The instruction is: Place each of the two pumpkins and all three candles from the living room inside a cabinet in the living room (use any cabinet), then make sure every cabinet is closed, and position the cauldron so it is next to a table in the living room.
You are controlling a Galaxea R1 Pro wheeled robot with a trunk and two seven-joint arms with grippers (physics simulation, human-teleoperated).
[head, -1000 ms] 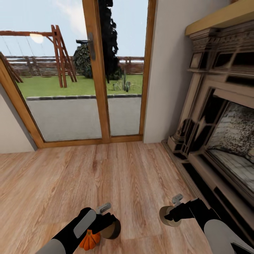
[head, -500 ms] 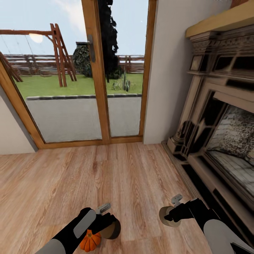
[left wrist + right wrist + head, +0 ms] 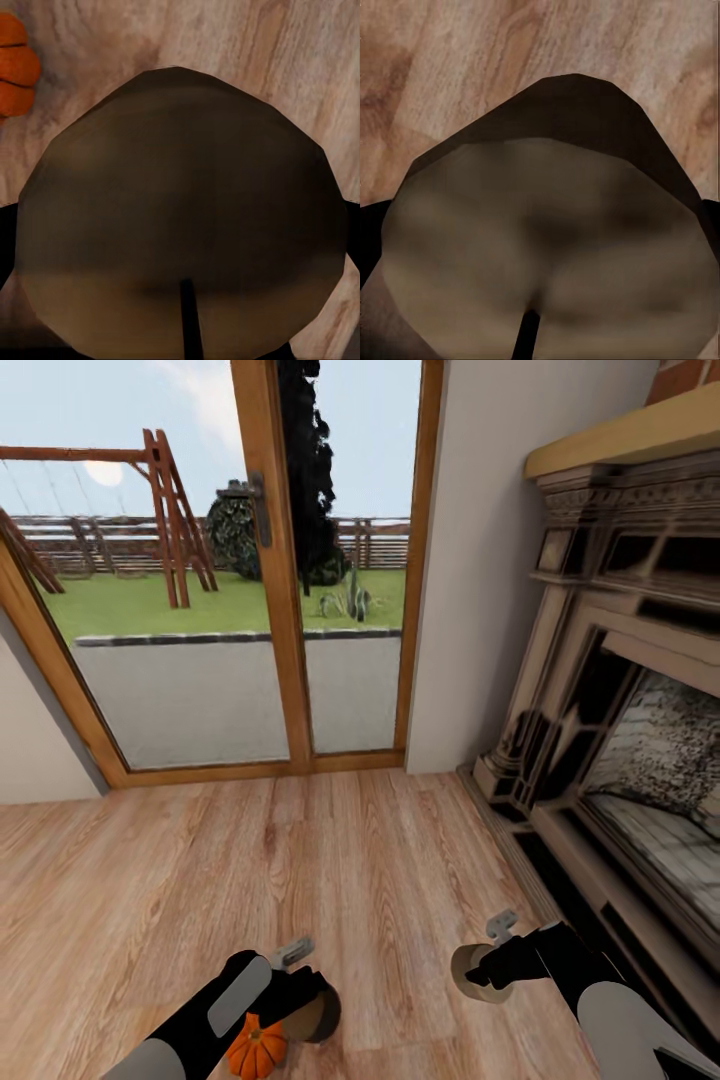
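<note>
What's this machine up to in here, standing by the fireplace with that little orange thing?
A two-armed robot is in a living room, facing a glass door onto a garden, with an ornate fireplace at one side. A small pumpkin shows on the plank floor, partly under the left arm, which carries a round tan-and-dark object. The right arm carries a similar one. Whether either gripper is open can't be told.

Broad dark brown round candle between the pincer's fingers, orange pumpkin off beside, over plank floor.
</note>
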